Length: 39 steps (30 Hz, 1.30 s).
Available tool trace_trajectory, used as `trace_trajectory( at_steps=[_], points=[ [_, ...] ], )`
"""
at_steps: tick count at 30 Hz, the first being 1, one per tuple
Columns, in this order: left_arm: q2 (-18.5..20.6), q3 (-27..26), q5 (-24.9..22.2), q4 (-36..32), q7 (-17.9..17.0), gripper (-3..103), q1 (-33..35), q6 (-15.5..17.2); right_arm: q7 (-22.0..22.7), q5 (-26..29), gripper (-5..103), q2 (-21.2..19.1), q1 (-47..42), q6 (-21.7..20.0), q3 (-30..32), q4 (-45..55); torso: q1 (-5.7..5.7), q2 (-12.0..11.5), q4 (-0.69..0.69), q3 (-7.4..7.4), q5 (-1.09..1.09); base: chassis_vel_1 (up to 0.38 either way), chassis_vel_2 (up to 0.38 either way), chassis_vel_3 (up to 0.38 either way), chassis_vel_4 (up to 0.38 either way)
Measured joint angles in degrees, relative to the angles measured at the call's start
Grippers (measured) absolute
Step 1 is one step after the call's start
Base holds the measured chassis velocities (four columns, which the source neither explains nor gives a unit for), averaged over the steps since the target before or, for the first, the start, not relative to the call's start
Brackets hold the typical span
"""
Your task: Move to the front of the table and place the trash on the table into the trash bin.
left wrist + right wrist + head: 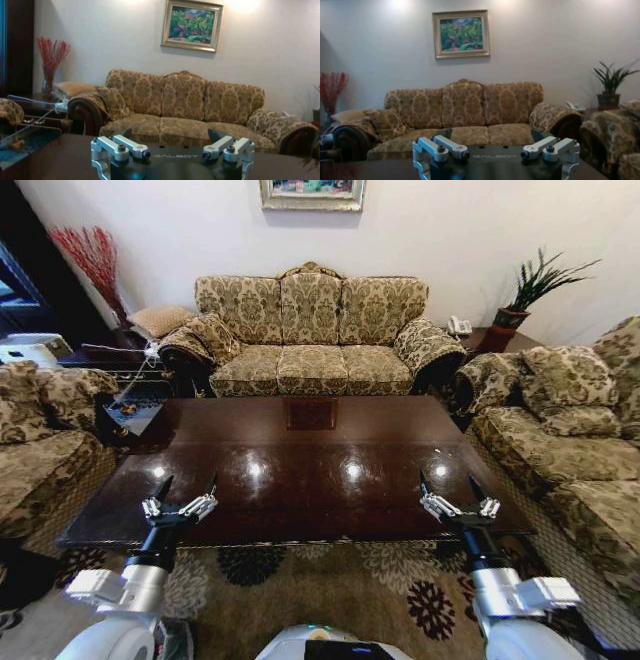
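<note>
Above the table's (pixel 300 470) near edge I held both grippers, left (pixel 186 485) and right (pixel 452 482), jaws spread, empty; I saw no trash or bin, so advancing risked bumping the table.

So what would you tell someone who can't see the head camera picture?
A dark glossy table stands in front of the robot, with the left end effector and right end effector both open over its near edge. Patterned sofas stand around it, with a picture on the wall behind.
</note>
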Motion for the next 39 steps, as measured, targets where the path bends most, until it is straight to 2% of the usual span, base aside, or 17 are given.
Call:
trace_trajectory(
  at_steps=[39],
  points=[
    [0.15, -0.43, -0.37, 0.33, -0.12, 100, 0.08, -0.07, -0.66, 0.14, 100, -0.35, 0.26, 0.28, 0.18, -0.32, 0.0, 0.0, 0.0, 0.0, 0.0, 0.0, 0.0, 0.0, 0.0]
  ],
)
